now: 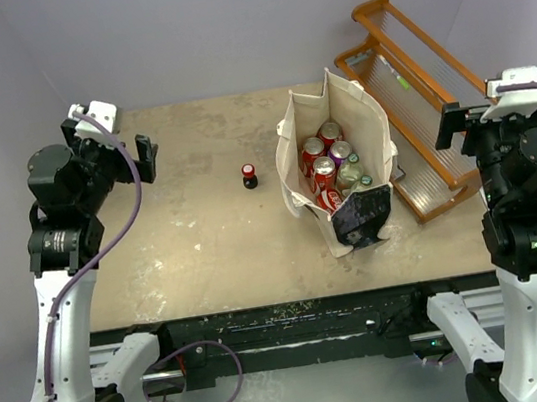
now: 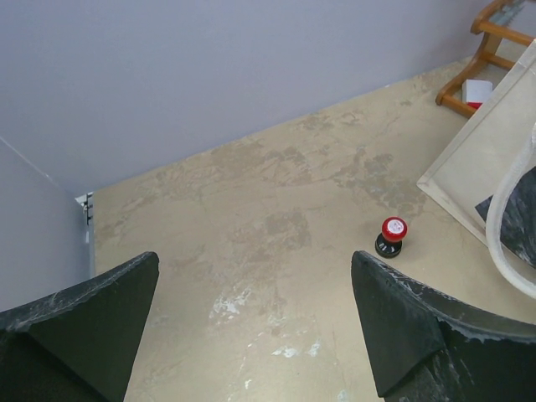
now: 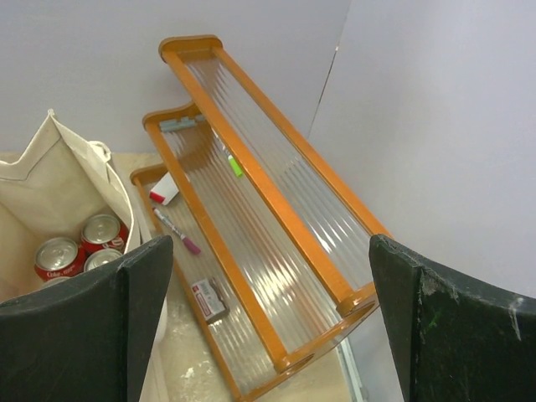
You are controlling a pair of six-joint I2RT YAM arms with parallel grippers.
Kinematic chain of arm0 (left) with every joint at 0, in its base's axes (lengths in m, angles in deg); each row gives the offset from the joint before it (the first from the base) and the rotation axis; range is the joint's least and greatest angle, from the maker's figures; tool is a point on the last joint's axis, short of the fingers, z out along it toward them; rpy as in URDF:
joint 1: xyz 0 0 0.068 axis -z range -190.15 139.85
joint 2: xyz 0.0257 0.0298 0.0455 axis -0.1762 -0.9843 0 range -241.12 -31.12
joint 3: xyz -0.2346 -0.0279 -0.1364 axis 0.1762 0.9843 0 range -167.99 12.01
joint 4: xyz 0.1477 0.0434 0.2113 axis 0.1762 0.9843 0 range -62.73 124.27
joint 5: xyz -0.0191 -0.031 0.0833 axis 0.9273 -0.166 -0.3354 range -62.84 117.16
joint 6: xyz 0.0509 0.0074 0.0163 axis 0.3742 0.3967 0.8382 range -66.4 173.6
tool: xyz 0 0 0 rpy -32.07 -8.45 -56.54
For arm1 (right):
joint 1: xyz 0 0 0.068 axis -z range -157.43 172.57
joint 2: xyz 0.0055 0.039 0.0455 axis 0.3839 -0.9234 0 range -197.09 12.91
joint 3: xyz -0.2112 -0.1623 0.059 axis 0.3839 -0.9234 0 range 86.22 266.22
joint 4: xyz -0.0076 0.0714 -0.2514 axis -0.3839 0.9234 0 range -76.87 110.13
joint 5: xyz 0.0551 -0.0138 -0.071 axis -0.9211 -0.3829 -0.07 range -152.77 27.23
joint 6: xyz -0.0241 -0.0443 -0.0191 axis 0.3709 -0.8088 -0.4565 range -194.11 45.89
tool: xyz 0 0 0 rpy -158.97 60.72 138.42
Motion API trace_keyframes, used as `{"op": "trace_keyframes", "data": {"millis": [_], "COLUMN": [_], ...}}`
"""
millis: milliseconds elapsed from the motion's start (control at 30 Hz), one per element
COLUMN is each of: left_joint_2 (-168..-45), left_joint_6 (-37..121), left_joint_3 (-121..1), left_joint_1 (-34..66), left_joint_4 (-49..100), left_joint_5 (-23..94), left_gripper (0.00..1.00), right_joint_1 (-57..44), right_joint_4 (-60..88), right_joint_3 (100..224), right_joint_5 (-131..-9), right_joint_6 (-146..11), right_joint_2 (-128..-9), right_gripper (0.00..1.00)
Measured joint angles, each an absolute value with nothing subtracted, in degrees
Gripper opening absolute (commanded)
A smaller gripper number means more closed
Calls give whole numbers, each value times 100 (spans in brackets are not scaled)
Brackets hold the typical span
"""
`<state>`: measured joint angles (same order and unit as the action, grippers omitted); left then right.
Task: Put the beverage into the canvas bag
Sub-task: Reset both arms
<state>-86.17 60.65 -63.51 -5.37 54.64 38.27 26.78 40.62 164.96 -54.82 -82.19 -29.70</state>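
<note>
- The left tool (image 2: pixel 254 270) hangs wide open and empty, well apart from the canvas bag (image 1: pixel 308 116). The right tool (image 3: pixel 270 251), equally wide and empty, hovers on the bag's other side, above the orange wooden rack (image 3: pixel 251 176).
- The beverage (image 1: pixel 248 175), a small dark bottle with a red cap, stands upright on the worktop (image 1: pixel 194 242) near the bag, on the left arm's side and not touching it.
- The bag stands open-mouthed with several cans (image 1: pixel 326 164) inside.
- As I judge it, the reach has not yet begun. The left tool must next descend around the bottle, close, and carry it above the bag's mouth.
- The top view and the right wrist view show the cans inside the bag. The left wrist view shows the bottle but not the bag's inside.
</note>
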Motion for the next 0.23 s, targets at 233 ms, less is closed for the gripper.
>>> {"op": "trace_keyframes", "data": {"millis": [233], "left_joint_2": [-8658], "left_joint_6": [6062], "left_joint_3": [-6351], "left_joint_1": [-562], "left_joint_4": [5543], "left_joint_5": [3910], "left_gripper": [99], "right_joint_1": [2682], "right_joint_4": [4068], "right_joint_3": [16463], "right_joint_5": [-5469], "right_joint_6": [-8221], "right_joint_2": [-2981], "right_gripper": [100]}}
